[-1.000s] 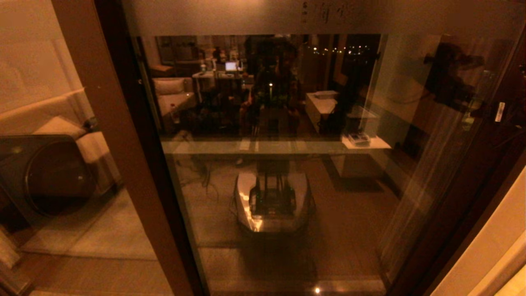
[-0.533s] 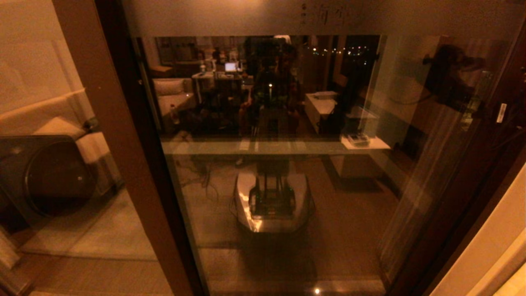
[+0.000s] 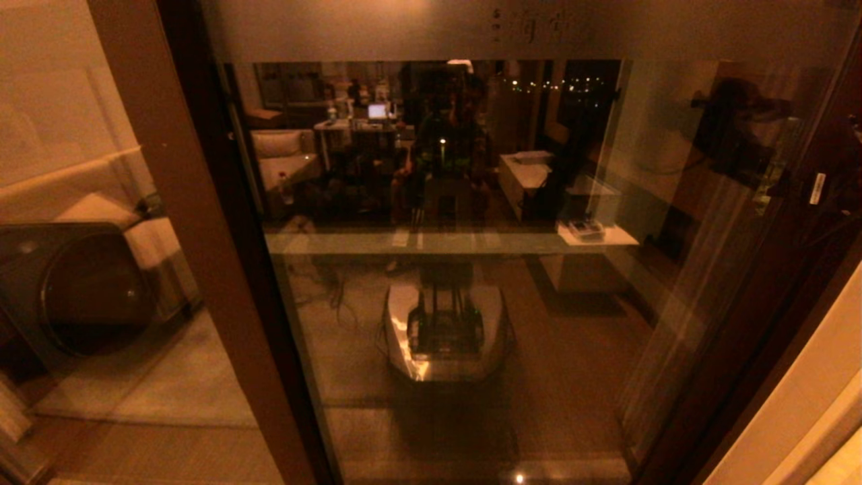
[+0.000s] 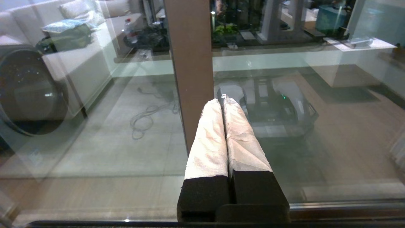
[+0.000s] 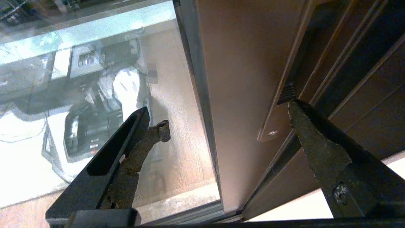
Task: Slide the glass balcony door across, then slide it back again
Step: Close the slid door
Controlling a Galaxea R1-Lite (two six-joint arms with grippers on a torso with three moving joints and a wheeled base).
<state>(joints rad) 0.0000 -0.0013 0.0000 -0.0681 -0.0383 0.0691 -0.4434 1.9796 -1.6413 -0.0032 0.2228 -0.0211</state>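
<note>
Dim night glazing fills our head view; the glass balcony door [image 3: 471, 269] runs full height. Our right gripper [image 5: 227, 126], fingers apart, straddles its vertical stile; left gripper [image 4: 223, 101], fingers together, stands farther away.

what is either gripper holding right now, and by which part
Nothing is held. The right gripper is open, its fingers straddling the glass balcony door stile; the left gripper is shut on nothing.
</note>
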